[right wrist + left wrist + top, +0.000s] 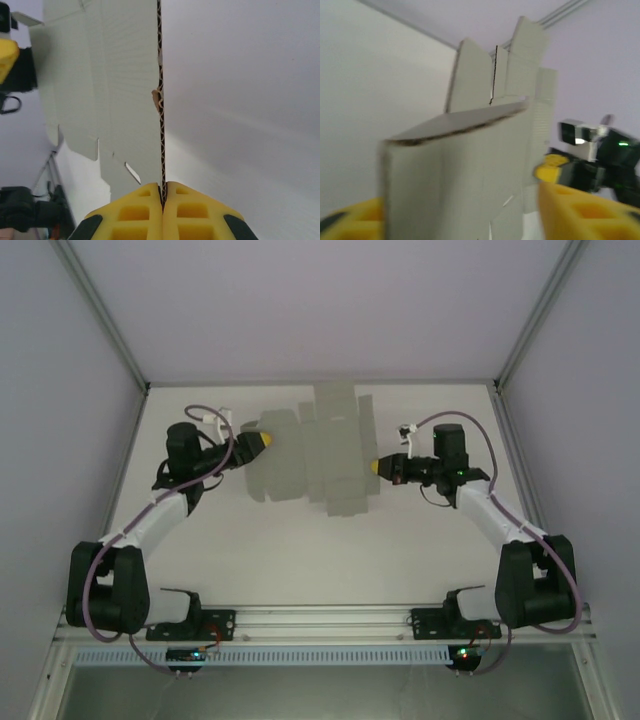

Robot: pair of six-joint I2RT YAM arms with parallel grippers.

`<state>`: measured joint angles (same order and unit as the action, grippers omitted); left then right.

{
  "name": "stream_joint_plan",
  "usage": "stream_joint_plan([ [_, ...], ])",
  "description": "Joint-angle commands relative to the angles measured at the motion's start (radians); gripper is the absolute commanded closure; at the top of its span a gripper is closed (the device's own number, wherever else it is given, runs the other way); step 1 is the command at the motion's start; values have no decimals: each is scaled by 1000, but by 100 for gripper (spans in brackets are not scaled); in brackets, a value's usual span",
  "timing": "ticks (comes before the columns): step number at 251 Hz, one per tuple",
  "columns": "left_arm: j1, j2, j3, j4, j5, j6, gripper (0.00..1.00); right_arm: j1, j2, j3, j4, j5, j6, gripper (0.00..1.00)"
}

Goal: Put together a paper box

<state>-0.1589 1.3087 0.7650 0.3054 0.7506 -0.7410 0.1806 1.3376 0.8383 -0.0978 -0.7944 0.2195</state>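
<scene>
The paper box [310,455] is a flat grey cardboard sheet with several flaps, held up off the table between both arms. My right gripper [378,467] is shut on the sheet's right edge. In the right wrist view its yellow fingers [142,212] pinch the corrugated edge of the paper box [115,75]. My left gripper [262,443] is at the sheet's left side. In the left wrist view that gripper [465,220] is open, its fingers [585,210] standing wide apart with a folded part of the paper box [470,165] between them.
The white table [320,560] lies under the sheet, with walls on three sides and metal frame posts [100,310] at the back corners. Both arm bases are bolted to the rail [320,620] at the near edge. My right gripper's tip [552,167] is just beyond the sheet in the left wrist view.
</scene>
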Motion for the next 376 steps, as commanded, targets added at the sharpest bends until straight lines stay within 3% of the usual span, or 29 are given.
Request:
stream_joint_plan([
  [1, 4, -52, 57, -377, -304, 214, 0, 98, 10, 92, -228, 309, -235, 100],
  [22, 5, -77, 61, -501, -464, 263, 0, 197, 62, 151, -312, 572, -353, 100],
  [53, 5, -77, 87, -573, -494, 289, 1, 303, 138, 194, -254, 867, -507, 100],
  [72, 4, -49, 116, -570, -433, 283, 0, 370, 181, 191, -142, 1039, -673, 100],
  [99, -5, -1, 147, -460, -238, 285, 0, 468, 281, 174, 61, 1271, -978, 100],
  [124, -23, 48, 211, -404, -131, 261, 0, 529, 367, 116, 356, 1390, -1269, 100],
  [144, -54, 98, 288, -422, -117, 259, 0, 552, 418, 101, 539, 1413, -1415, 100],
  [186, -108, 243, 444, -491, -89, 274, 0, 573, 447, 133, 512, 1392, -1399, 100],
  [259, -131, 434, 560, -598, -86, 262, 28, 570, 405, 117, 462, 1338, -1307, 100],
  [297, -147, 488, 573, -666, -124, 280, 32, 562, 393, 122, 455, 1329, -1261, 100],
  [376, -181, 539, 497, -413, 57, 175, 43, 584, 388, 97, 464, 1304, -1158, 100],
])
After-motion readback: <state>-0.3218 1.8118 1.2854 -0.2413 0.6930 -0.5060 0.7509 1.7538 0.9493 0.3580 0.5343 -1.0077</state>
